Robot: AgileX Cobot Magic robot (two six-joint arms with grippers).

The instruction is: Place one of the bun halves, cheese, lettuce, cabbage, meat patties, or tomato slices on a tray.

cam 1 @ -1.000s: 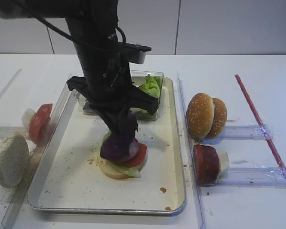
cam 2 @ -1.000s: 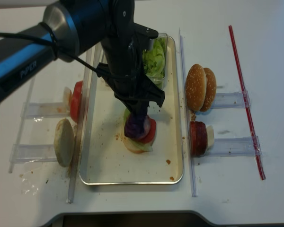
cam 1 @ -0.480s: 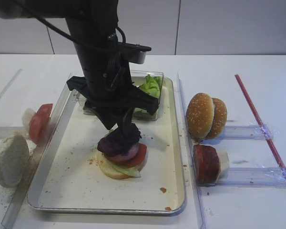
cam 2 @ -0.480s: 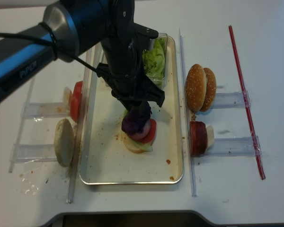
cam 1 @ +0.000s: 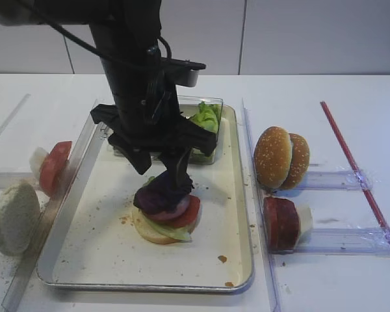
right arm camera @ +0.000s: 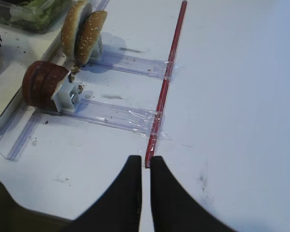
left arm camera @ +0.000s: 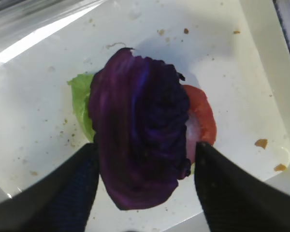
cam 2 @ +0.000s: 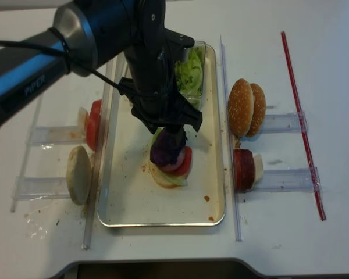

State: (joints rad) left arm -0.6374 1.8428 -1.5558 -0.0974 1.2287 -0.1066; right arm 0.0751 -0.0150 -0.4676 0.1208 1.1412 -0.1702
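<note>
The clear box [cam 1: 205, 130] is being largely hidden by the arm; the bun [left arm camera: 191, 166] is being covered by the cabbage [left arm camera: 137, 130].

Left pincer [left arm camera: 144, 169] pointing down, jaws spread wide; right pincer [right arm camera: 145, 166] apparently closed, high.

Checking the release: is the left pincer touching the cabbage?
Apart: in the left wrist view both fingers flank the cabbage with gaps showing.

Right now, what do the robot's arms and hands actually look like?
The left arm is glossy black with a silver band, white "PIPER" lettering and a loose black cable. Its hand has two broad black fingers. The right hand shows two smooth black fingers tapering to tips.
</note>
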